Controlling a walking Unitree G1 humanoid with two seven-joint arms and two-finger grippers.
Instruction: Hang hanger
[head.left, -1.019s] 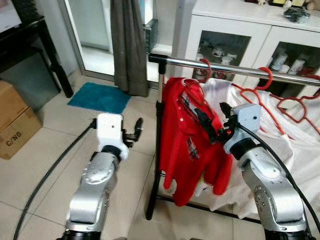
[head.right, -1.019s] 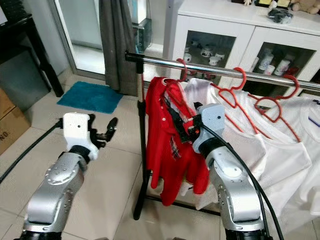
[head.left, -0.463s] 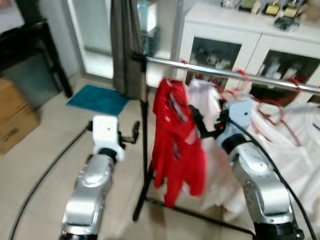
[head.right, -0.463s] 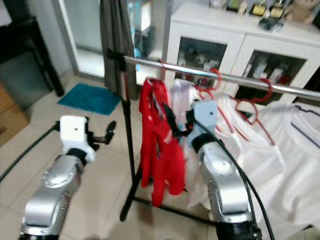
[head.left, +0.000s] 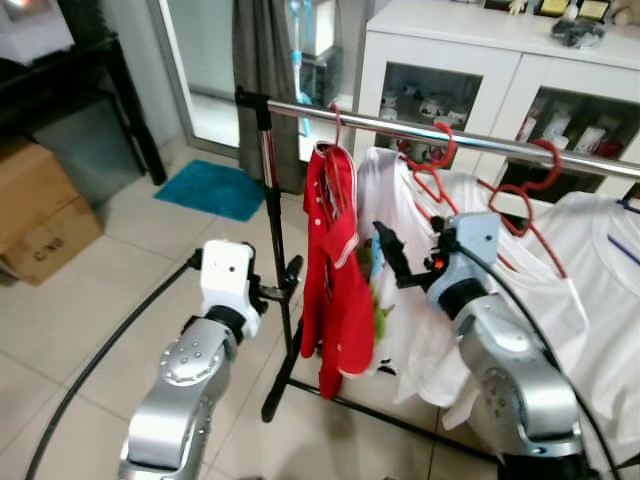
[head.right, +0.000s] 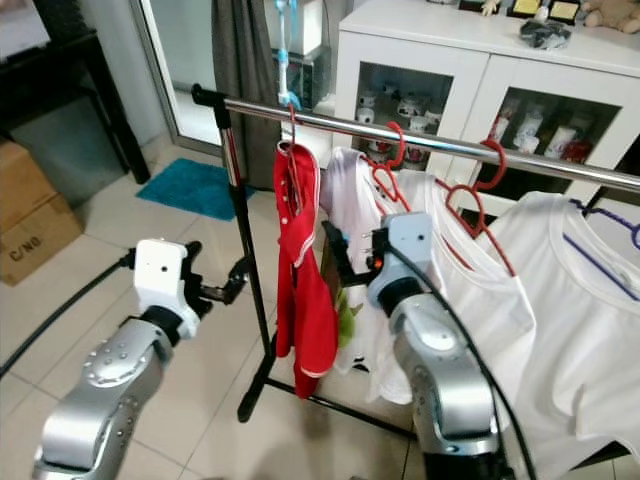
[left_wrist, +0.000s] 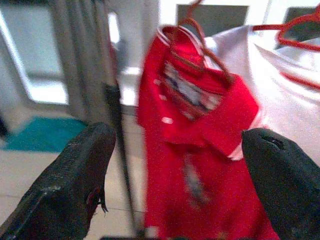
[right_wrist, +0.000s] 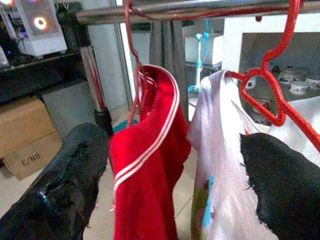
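A red shirt (head.left: 338, 285) hangs on a red hanger whose hook (head.left: 334, 122) sits over the metal rail (head.left: 420, 128), near the rail's left end. My right gripper (head.left: 386, 252) is open just to the right of the shirt, at chest height, with nothing in it. In the right wrist view its fingers (right_wrist: 75, 165) spread wide before the red shirt (right_wrist: 147, 165) and a white shirt (right_wrist: 215, 150). My left gripper (head.left: 291, 276) is open and empty, low beside the rack's post (head.left: 271, 200). The left wrist view faces the red shirt (left_wrist: 200, 145).
White shirts (head.left: 560, 290) on red hangers (head.left: 520, 190) fill the rail to the right. A white glass-door cabinet (head.left: 480, 70) stands behind. A cardboard box (head.left: 40, 210), a black table (head.left: 90, 90), a teal mat (head.left: 215, 188) and a dark curtain (head.left: 262, 60) are to the left. A black cable (head.left: 100, 360) runs to my left gripper.
The camera has shifted and drawn back. My right gripper has come away from the red shirt's collar, and the shirt now hangs free on the rail, turned edge-on.
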